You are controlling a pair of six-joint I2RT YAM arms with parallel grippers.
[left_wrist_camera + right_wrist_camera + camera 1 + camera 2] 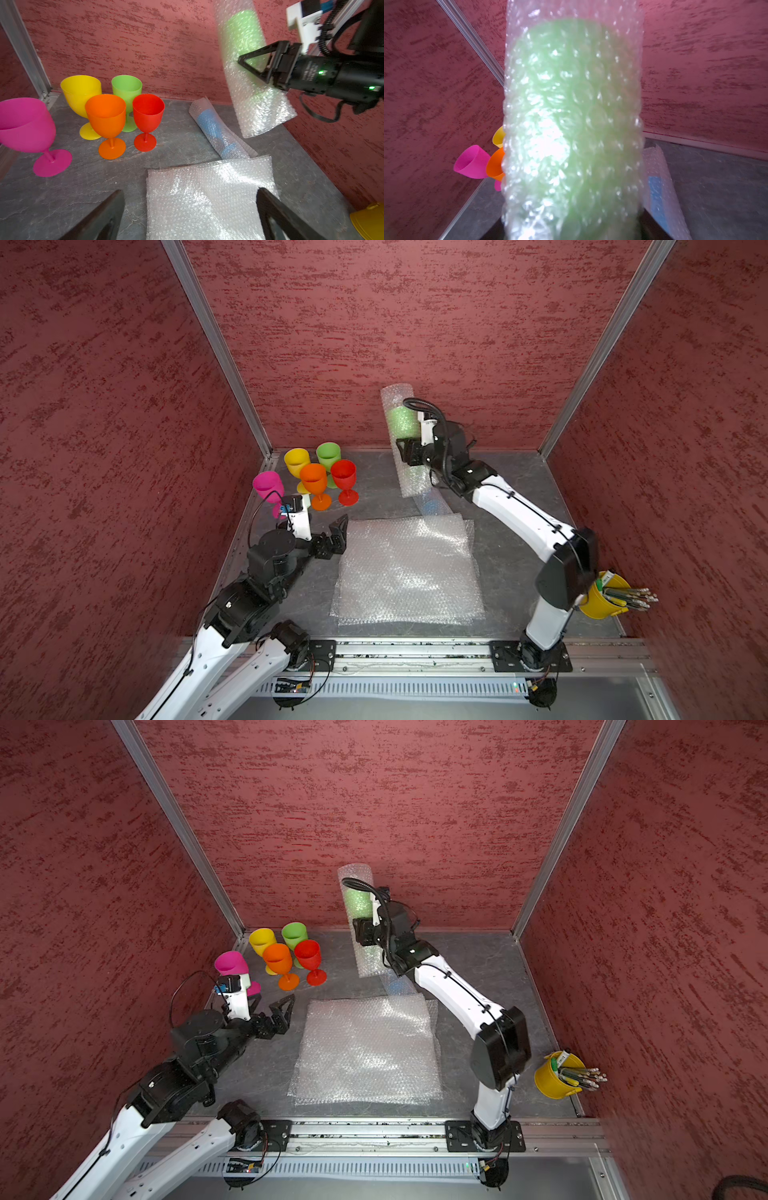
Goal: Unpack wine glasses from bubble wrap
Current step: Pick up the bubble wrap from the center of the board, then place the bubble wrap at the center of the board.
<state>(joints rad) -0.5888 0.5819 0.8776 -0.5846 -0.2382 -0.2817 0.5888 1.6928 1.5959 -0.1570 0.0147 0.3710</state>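
Five wine glasses (313,479) bare, two wrapped — right gripper (405,452) clamping the green roll (399,418), left gripper (270,1006) apart. Only the left wrist view shows the blue roll (218,133) whole.

Bright light; glare on bubble wrap (571,128); right wrist view blurred.

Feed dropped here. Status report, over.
Left gripper open, empty. Right gripper shut on green wrapped glass, lifted. Blue wrapped glass lying on table. Flat sheets between arms.

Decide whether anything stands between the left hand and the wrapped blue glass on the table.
Nothing upright does. Only flat bubble wrap sheets lie low on the table between the left hand and the blue glass; the right hand's green roll hangs close beside it.
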